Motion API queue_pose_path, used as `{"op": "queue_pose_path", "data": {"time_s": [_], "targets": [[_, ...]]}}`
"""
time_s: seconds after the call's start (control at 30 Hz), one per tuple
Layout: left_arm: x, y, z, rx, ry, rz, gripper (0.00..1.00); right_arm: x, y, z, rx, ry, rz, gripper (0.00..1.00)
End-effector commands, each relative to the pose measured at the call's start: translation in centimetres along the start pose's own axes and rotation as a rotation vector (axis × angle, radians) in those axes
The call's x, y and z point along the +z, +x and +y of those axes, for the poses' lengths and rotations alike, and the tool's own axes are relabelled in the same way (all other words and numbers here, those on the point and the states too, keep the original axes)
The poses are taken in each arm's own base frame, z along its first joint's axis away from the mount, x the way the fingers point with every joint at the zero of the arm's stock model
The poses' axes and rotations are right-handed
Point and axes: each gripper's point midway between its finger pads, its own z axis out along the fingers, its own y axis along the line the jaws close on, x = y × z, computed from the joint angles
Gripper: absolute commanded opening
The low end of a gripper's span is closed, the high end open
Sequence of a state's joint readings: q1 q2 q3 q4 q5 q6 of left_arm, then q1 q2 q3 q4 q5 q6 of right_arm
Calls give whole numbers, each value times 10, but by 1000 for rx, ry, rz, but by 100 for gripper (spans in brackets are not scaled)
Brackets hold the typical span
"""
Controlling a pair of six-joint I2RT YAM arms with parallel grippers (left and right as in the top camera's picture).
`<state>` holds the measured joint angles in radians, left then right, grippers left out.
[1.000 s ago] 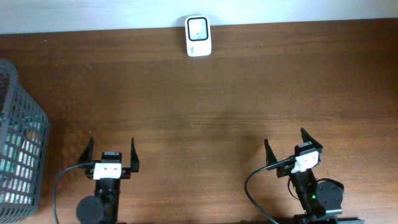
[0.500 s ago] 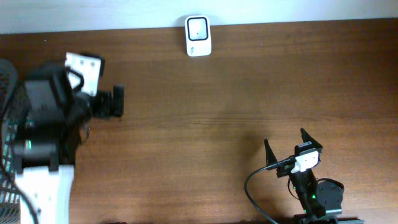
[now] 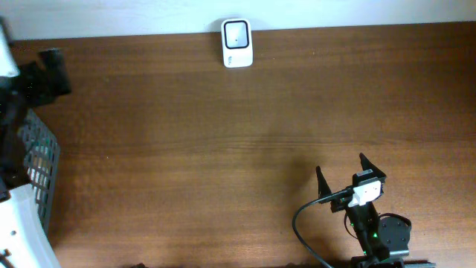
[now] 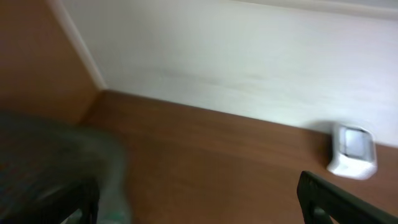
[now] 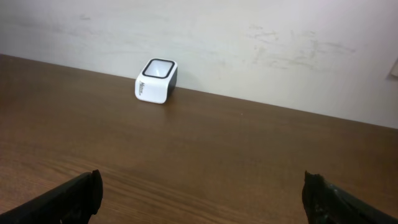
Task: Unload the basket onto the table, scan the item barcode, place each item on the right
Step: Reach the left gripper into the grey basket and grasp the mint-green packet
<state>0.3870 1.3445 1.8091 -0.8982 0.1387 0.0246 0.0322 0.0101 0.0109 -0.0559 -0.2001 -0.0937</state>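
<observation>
Basket: your grey mesh basket (image 3: pixel 41 167) sits at the far left edge of the desk (image 3: pixel 223 134). Through the mesh you get only pale and greenish patches, so you cannot tell which item lies inside.
Item: nothing with a barcode lies out on the desk. It is most likely in the basket, not yet picked up.
Left arm: a second ago it was parked at the near edge of the desk. Now your left arm (image 3: pixel 11 223) has swung up and out to the left, over the basket.
Left fingers: the left fingers (image 4: pixel 326 196) stand spread as wide as they go, with nothing between them. Their camera view is blurred, with the basket low on the left and the scanner far to the right.
What this means: the reach for the item has begun and the pick seems to come next. You will probably need to come down inside the mesh wall before closing.
Scanner: the white scanner (image 3: pixel 236 43) stands at the back edge of the desk against the wall, in the same spot as before and well apart from both arms.
Right fingers: the right fingers (image 5: pixel 71 196) are likewise fully spread and empty. That arm has not stirred from its place at the near right of the desk.
Watch: the blur suggests that the left arm is moving fast while close to the basket.
</observation>
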Motion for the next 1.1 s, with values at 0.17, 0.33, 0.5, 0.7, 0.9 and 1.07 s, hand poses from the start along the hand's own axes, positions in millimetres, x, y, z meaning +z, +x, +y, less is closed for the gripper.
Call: {"op": "queue_pose_path", "data": {"time_s": [0.17,0.33,0.5,0.7,0.9,1.07], "targets": [[-1,50,163,-315,-460,126,93,0,2,-1,-2,4,4,98],[26,116,212,-339,-487,264,95,0,2,-1,-2,4,4,98],[60,188,239,-325,-454,460,88,0,2,-1,-2,4,4,99],[89,254,253,-285,-397,617,86,0,2,-1,-2,4,4,98],[114,313,263,-231,-351,705,84,0,2,-1,-2,4,4,98],[129,352,262,-183,-282,800,76,0,2,-1,-2,4,4,98]]}}
